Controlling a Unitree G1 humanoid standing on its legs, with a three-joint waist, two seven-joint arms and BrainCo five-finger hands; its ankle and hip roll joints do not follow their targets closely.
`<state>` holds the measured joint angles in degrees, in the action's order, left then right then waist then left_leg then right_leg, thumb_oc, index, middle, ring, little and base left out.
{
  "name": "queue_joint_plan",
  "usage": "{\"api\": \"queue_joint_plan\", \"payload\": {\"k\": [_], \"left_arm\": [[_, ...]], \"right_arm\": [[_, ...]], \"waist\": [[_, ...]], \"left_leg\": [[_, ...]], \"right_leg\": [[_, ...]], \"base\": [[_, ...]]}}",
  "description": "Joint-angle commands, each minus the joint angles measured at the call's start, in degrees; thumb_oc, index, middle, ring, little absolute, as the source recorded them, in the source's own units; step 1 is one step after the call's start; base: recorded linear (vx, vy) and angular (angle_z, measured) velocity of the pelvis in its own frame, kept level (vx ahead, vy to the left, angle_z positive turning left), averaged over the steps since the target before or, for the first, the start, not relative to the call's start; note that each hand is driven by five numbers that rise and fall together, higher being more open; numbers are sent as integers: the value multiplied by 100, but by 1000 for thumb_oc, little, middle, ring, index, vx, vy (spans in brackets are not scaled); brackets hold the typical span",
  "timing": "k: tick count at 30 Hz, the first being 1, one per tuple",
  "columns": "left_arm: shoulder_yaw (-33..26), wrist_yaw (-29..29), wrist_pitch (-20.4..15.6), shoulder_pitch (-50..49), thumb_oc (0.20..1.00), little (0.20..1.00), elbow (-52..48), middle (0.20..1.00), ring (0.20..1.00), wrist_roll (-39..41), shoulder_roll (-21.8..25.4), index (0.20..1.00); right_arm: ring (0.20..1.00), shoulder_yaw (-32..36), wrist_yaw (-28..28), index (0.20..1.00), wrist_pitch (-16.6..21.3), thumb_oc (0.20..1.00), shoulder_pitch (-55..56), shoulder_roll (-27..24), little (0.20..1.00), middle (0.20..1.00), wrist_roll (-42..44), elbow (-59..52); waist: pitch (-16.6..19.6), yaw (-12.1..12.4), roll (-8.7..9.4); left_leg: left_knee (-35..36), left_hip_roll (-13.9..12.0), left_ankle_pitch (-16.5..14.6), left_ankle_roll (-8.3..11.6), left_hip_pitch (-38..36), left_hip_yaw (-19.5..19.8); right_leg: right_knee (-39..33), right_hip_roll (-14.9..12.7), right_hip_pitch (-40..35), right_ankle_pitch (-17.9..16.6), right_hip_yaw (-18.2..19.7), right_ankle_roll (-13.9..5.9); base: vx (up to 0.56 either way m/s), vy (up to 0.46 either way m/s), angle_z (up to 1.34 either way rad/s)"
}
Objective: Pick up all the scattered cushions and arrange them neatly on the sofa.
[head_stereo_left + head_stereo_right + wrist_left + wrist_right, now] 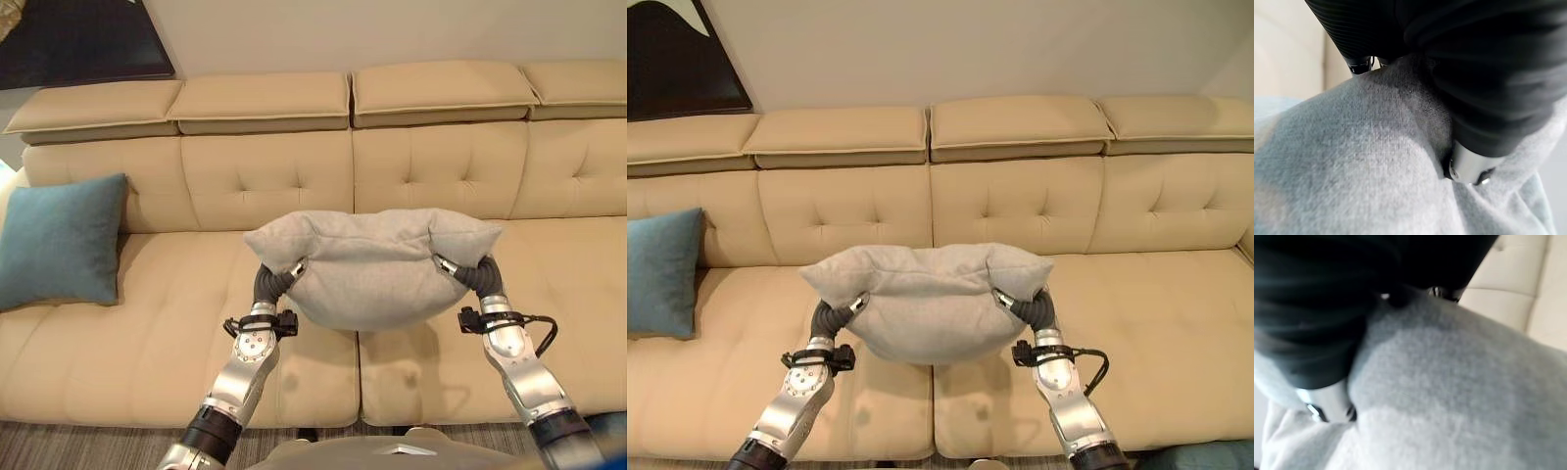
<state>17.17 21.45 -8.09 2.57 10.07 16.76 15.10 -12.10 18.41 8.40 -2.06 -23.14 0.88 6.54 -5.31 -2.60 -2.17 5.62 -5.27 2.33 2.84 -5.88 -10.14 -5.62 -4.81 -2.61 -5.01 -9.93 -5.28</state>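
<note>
1 grey cushion [367, 279], 2 blue cushions [61, 240], 1 sofa [147, 343].

1. We press our right hand [1317, 323], under its dark ribbed cover, into the grey cushion [1449, 396].
2. Our thumb [1327, 404] digs into the fabric; fingers [1442, 293] grip over the far edge.
3. Beyond lies the beige tufted sofa [1518, 279].
</note>
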Motion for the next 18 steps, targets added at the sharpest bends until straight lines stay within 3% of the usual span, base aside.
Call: {"api": "queue_joint_plan", "payload": {"k": [1,9,15,18], "left_arm": [[31,209,-629,925,200,200,-224,200,200,-175,136,200],[247,595,-630,2480,200,200,598,200,200,-107,242,200],[585,870,-722,4180,200,200,1637,200,200,22,479,200],[632,933,-785,4654,200,200,1955,200,200,63,660,200]], "right_arm": [[200,-97,207,200,515,200,-871,178,200,200,71,-220],[200,-481,663,200,439,200,-2414,221,200,200,110,435],[200,-684,1075,200,460,200,-3803,248,200,200,404,1177],[200,-698,1173,200,477,200,-4287,120,200,200,486,1432]], "waist": [[311,33,254],[58,97,266],[-449,88,263],[-466,88,284]], "left_leg": [[-66,379,-455,-47,-80,91],[-62,352,-376,2,333,152],[-243,351,-146,26,1305,238],[-352,365,-83,38,1719,224]], "right_leg": [[146,-95,-319,636,-97,-315],[62,-64,50,540,-91,-339],[175,-66,1012,294,64,-322],[233,-94,1393,187,93,-316]], "base": [[45,2,2],[-66,3,8],[-169,6,9],[-106,9,-2]]}}
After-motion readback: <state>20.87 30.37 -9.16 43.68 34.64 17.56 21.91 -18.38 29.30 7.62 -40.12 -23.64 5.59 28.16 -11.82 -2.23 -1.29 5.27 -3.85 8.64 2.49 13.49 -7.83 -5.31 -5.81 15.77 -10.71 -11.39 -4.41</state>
